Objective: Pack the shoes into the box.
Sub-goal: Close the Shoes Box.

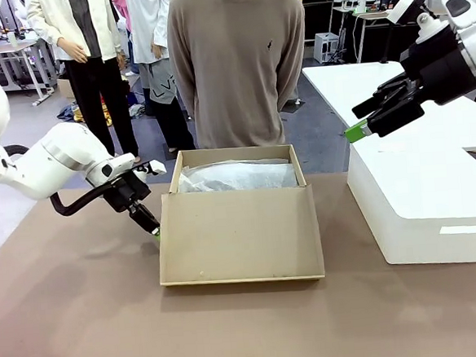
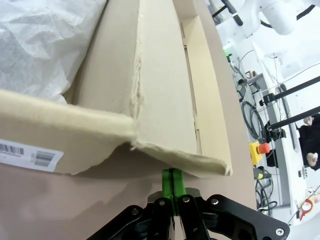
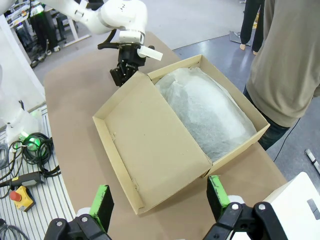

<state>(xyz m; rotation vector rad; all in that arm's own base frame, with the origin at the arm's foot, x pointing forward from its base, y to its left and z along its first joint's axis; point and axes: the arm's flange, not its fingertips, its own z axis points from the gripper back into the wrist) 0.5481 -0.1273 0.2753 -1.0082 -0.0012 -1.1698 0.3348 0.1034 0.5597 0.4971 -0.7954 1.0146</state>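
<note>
Box (image 1: 240,227) contents hidden — tissue paper (image 1: 238,177) over everything

The tan cardboard shoebox (image 1: 237,169) sits open on the brown counter (image 1: 84,320) in front of the person, crinkled white tissue paper (image 1: 238,177) filling its inside, its attached lid flap (image 1: 239,234) hanging open toward the robot's side.
</note>
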